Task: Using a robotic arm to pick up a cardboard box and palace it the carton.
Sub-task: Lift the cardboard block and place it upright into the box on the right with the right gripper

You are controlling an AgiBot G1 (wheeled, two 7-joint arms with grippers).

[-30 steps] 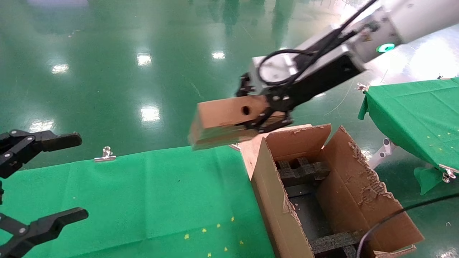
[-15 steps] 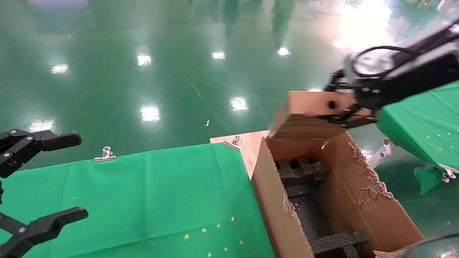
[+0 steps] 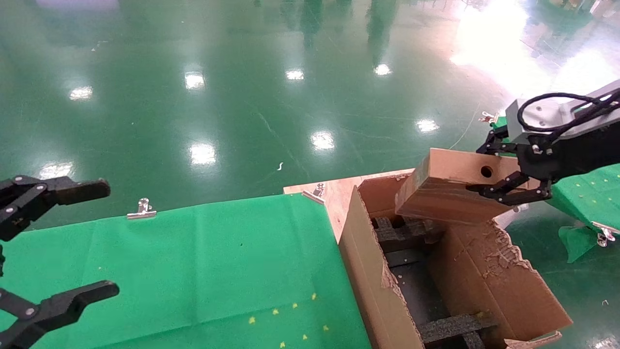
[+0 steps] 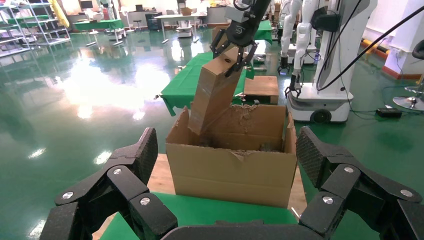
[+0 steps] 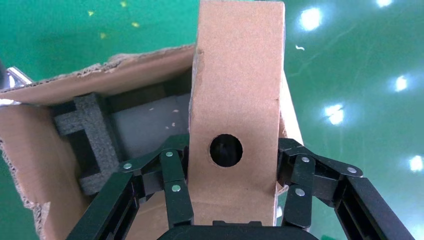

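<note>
My right gripper is shut on the small cardboard box, brown with a round hole, and holds it tilted above the far end of the carton. In the right wrist view the fingers clamp both sides of the box over the carton's black foam dividers. The left wrist view shows the box hanging over the carton. My left gripper is open and empty at the left, over the green cloth.
The green-clothed table lies left of the carton, with a metal clip at its far edge. A second green table stands right of the carton. The glossy green floor lies beyond.
My right gripper carried the cardboard box from above the table's far edge rightward, so it now hangs tilted over the carton's far end. The left gripper has not moved.
</note>
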